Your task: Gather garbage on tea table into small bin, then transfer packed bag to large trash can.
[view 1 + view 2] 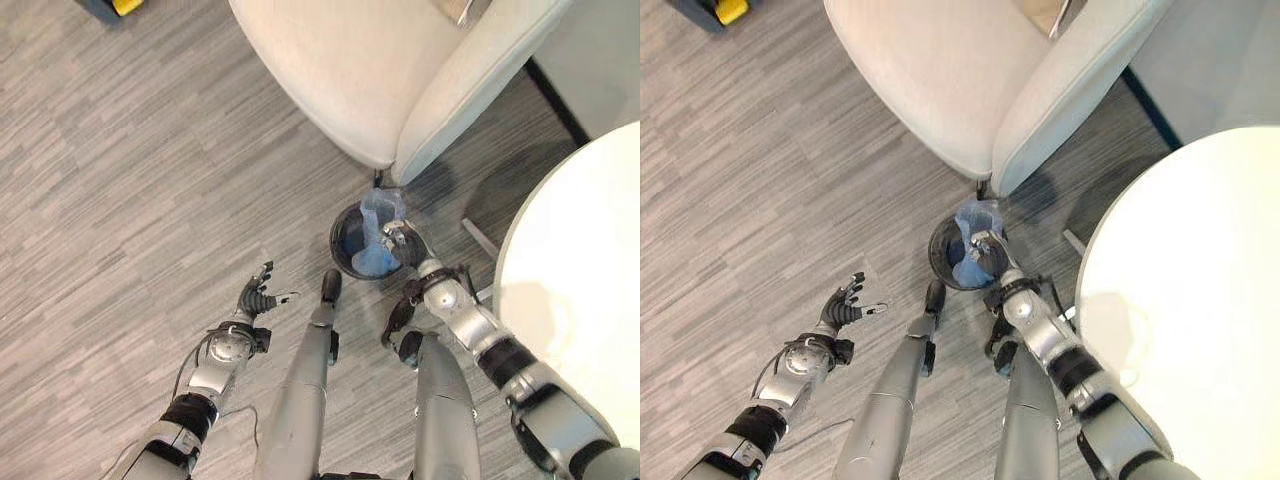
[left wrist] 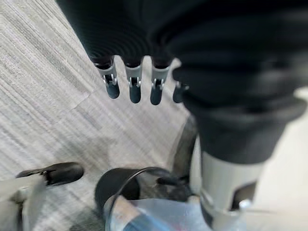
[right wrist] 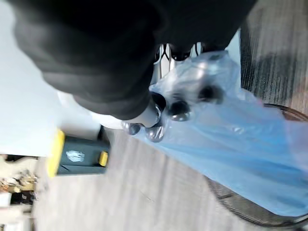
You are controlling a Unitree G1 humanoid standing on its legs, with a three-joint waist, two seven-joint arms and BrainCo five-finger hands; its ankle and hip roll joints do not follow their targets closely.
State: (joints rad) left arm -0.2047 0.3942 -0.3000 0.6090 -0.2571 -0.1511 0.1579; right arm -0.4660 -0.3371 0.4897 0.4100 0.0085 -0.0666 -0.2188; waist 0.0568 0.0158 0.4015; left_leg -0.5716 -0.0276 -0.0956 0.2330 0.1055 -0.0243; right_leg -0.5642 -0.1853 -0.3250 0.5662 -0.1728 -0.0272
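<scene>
The fingers of the right hand are curled into the gathered top of the blue bag, pinching the plastic just above the small bin. The bag stands up out of the bin, its long axis running upward from the bin's mouth to the grip, its lower part down inside the rim. So the pull looks to be straight up, away from the bin. The left hand hangs well to the left of the bin above the floor, fingers straight and spread, holding nothing; the right is plainly the nearer. The bin sits on the floor just below the chair, with the white table off to its right. Count: two bins, one bag, one chair, one table. Whether the bag has come free of the rim cannot be told.
</scene>
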